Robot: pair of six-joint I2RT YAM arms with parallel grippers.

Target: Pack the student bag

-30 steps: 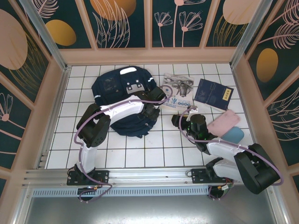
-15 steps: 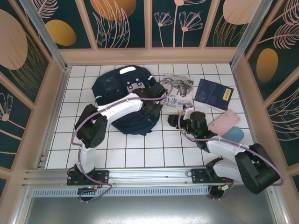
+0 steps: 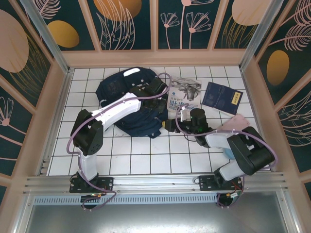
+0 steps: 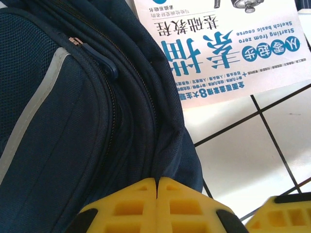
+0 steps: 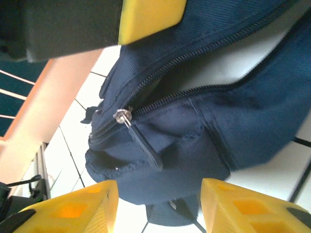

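The student bag (image 3: 127, 103), dark navy with pale stripes, lies at the back left of the tiled floor. My left gripper (image 3: 162, 93) is at its right edge, beside the sketch book. In the left wrist view that gripper (image 4: 157, 187) is shut on a fold of the bag's fabric (image 4: 73, 121). My right gripper (image 3: 168, 126) sits low at the bag's near right corner. In the right wrist view this gripper (image 5: 158, 213) is open, its yellow fingers either side of that corner (image 5: 194, 131) without touching it. A metal zipper slider with a dark pull tab (image 5: 124, 115) lies just ahead, the zip partly parted.
A white sketch book (image 3: 182, 103) lies right of the bag, with metal items (image 3: 187, 88) pictured on its cover. Further right are a dark blue booklet (image 3: 222, 97) and a pink case (image 3: 234, 127). Wooden walls enclose the floor on three sides.
The left gripper closed on the bag's edge and drew it back and up. The right gripper slid left to the bag's near corner, its jaws narrowing somewhat.
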